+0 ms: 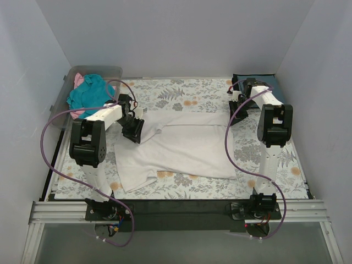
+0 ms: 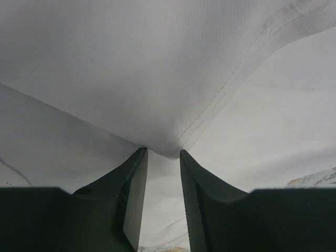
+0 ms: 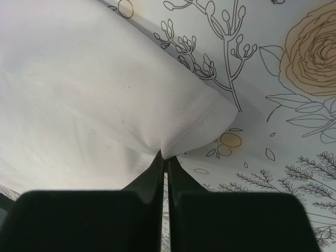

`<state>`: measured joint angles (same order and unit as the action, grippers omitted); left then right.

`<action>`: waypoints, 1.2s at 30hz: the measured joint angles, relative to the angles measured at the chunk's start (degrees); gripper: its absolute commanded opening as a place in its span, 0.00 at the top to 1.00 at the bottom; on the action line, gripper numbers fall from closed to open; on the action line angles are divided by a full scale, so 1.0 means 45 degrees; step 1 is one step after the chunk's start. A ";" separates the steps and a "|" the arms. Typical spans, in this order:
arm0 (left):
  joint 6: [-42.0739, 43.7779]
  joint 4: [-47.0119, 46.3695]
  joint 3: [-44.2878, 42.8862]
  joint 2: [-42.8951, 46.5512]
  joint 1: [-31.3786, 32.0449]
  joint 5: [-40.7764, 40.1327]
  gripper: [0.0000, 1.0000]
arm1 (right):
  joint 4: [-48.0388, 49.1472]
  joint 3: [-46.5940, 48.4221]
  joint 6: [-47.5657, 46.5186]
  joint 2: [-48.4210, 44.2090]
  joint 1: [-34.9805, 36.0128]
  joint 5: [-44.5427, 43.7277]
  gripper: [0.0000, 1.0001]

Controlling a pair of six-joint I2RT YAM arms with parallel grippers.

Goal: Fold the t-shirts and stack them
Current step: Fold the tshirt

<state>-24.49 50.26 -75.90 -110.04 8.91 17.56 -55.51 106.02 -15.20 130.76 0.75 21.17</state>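
Mid-fold, the right gripper (image 3: 165,157) was clamped on a corner of the white t-shirt (image 1: 187,146) right at its tips. On the left gripper (image 2: 161,152) the jaws stood slightly apart around a hem fold, and whether it was held or not was unclear. The next move likely called for a sure left grip, then both edges lifted across together.

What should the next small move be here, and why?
Probably close the left tool on the white t-shirt: its jaws stand apart with a pucker of cloth between them, while the right tool is shut on a corner of the shirt. Both grips seem needed before lifting.
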 measured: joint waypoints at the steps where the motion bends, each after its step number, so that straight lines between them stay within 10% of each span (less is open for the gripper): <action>1: -0.0029 -0.0024 0.0000 0.0000 0.0000 -0.0102 0.65 | 0.0000 0.0000 0.0000 0.0000 0.0000 0.0000 0.99; 14: -0.0248 -0.0476 0.0311 0.0044 0.0695 -0.0986 0.68 | -0.0005 0.0000 -0.0039 0.0000 0.0000 -0.0005 0.99; 36: -0.0296 -0.0126 -0.0170 0.1316 0.0811 -0.2390 1.00 | -0.0034 0.0000 -0.0112 -0.0189 0.0000 -0.0010 0.99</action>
<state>-25.82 49.69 -76.66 -104.12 12.56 6.81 -55.66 106.02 -15.70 129.91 0.75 21.12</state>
